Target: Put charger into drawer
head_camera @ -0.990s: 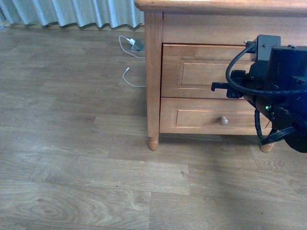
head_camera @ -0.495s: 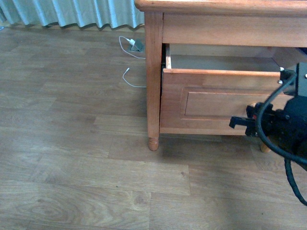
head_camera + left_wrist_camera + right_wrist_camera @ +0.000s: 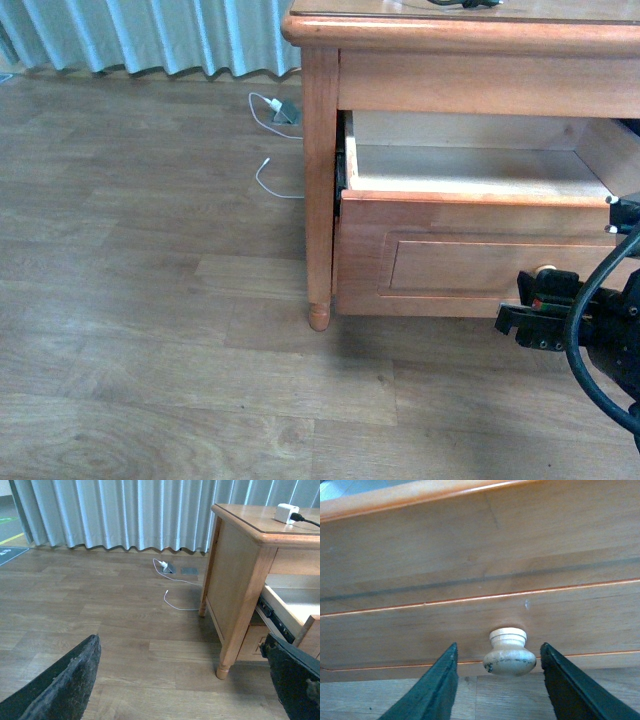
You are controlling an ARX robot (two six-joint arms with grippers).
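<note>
The drawer (image 3: 440, 262) stands pulled out of the wooden nightstand (image 3: 320, 150), and its pale inside shows bare. My right gripper (image 3: 522, 318) is open in front of the drawer's round knob (image 3: 510, 655). Its fingers (image 3: 437, 685) flank the knob without touching it. The charger (image 3: 286, 513), a white cube with a black cable, sits on the nightstand top; in the front view only a bit of dark cable (image 3: 460, 3) shows at the top edge. My left gripper (image 3: 180, 639) is open and empty over the floor, left of the nightstand.
A white-cabled charger with a grey block (image 3: 285, 110) lies on the wooden floor by the curtain (image 3: 150, 35); it also shows in the left wrist view (image 3: 169, 568). The nightstand's front leg (image 3: 318, 315) stands beside the open drawer. The lower drawer is mostly hidden.
The drawer went from shut to pulled well out. My right gripper moved back and down with the knob and now stands open around it.
</note>
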